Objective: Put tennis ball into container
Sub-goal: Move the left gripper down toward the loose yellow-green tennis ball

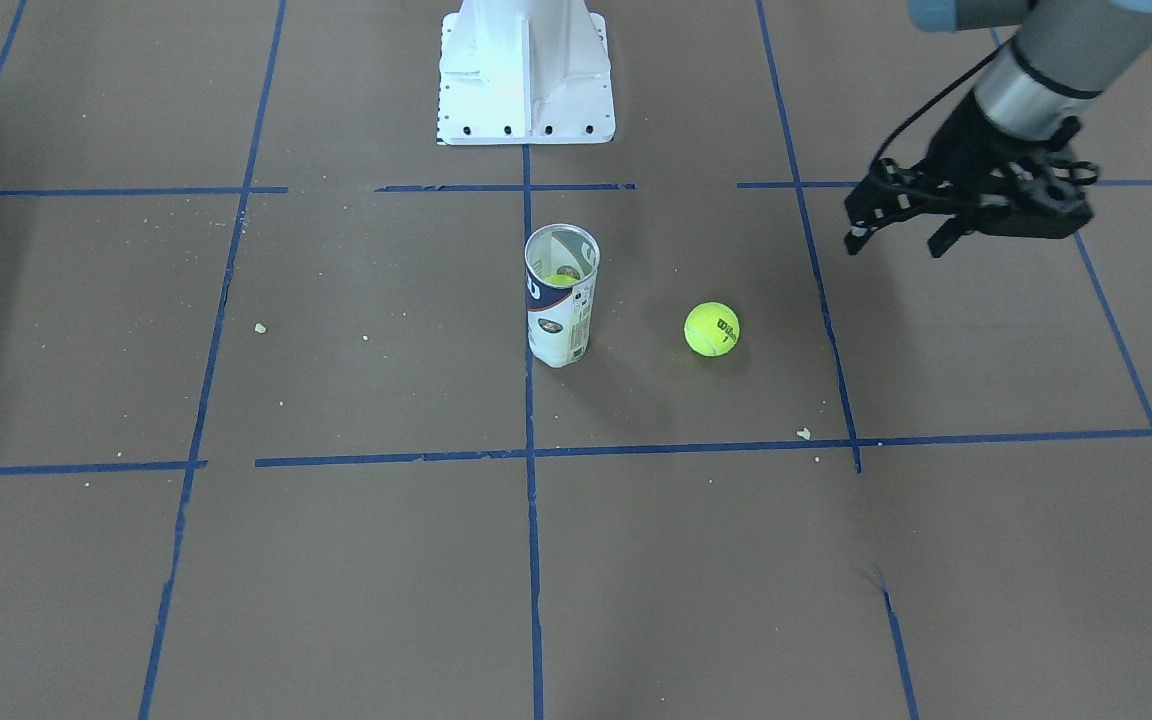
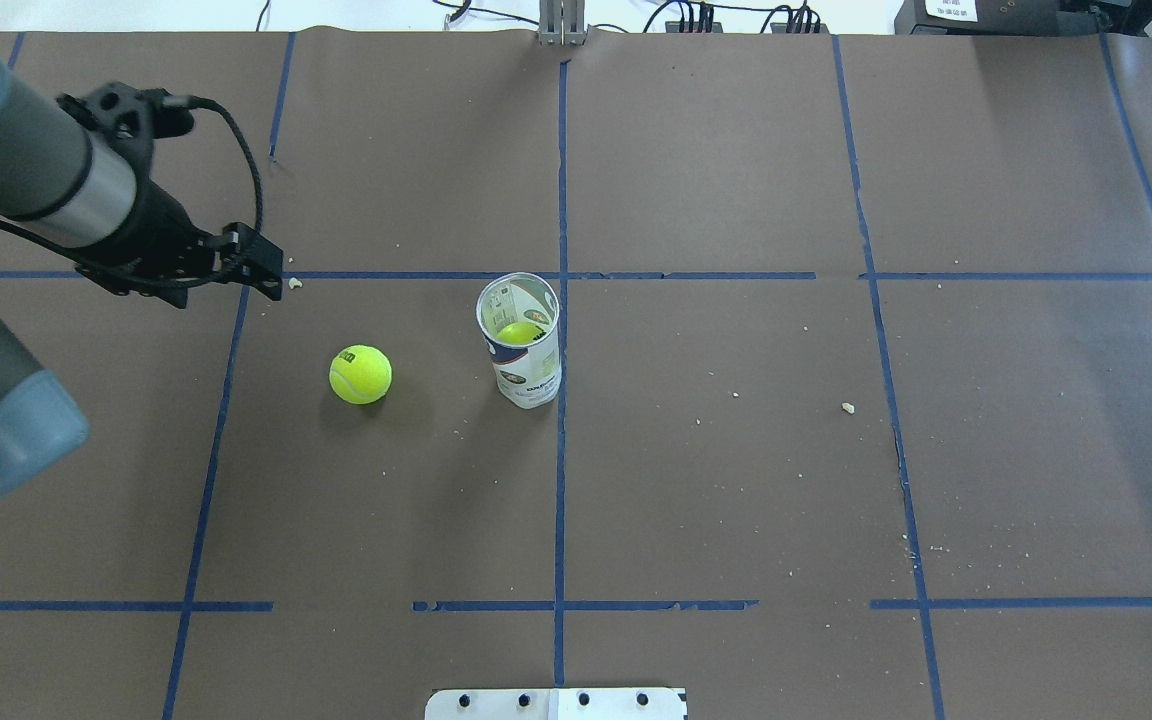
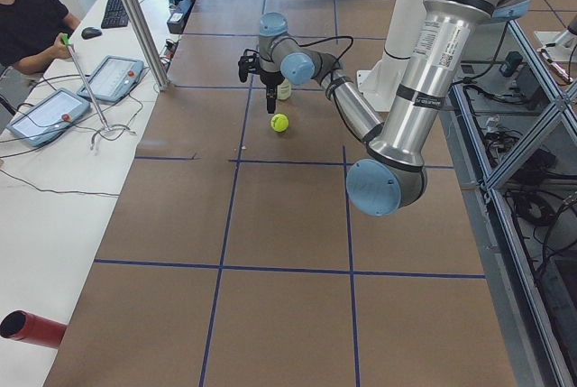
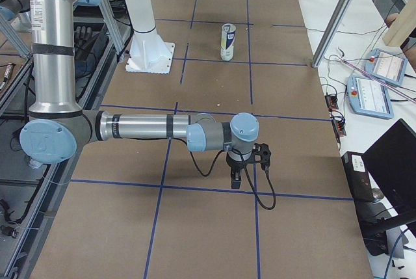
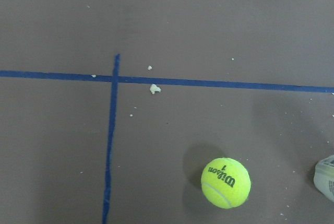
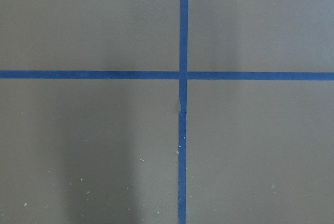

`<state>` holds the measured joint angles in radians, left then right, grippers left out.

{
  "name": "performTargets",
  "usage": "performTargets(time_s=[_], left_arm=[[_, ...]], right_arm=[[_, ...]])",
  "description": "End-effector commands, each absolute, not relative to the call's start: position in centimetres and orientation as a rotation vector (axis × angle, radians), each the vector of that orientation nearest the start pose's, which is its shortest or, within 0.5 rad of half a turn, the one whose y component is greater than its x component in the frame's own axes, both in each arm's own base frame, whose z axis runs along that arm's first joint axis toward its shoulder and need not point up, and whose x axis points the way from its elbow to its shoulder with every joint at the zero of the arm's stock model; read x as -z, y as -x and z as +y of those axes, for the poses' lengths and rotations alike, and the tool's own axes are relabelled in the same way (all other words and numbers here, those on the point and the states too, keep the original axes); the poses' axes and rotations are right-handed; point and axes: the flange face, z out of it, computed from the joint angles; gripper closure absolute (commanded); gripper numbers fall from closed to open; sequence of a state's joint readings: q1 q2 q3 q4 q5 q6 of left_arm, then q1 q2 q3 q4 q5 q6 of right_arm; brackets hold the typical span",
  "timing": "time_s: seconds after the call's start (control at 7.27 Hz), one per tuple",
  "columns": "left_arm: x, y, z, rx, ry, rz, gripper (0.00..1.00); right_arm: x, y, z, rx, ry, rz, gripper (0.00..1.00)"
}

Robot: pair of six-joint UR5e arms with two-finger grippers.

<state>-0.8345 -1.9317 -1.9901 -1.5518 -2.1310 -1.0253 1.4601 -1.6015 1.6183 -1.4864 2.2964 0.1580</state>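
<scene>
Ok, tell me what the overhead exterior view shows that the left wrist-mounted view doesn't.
Only the overhead view: the left pincer, and the whole upright container with a second ball inside it. Only the wrist view: the tennis ball close enough to read its black lettering, Wilson 1; of the container it catches just a corner. Both: that ball lying on the brown table, apart from the container, and the blue tape lines.

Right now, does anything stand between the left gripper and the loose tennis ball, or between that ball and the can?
Nothing visible does: the left gripper, tennis ball and open-topped can stand apart, nothing between them.
</scene>
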Motion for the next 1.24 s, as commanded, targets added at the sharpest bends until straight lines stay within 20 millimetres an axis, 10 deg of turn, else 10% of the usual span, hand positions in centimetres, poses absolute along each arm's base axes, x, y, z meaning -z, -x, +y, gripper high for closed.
performTargets(time_s=[0.0,0.55,1.1], left_arm=[[-29.8,-39.6,-45.7,0.067,-0.06,0.894,0.0],[-32.5,-45.8,-45.3,0.06,-0.051,0.871,0.0],[-33.7,-46.8,-45.8,0.058,-0.048,0.863,0.0]], right_arm=[[-64.5,-1.3,-49.0,-0.009,0.001,-0.731,0.0],[-64.5,-1.3,-49.0,-0.009,0.001,-0.731,0.0],[-64.5,-1.3,-49.0,-0.009,0.001,-0.731,0.0]])
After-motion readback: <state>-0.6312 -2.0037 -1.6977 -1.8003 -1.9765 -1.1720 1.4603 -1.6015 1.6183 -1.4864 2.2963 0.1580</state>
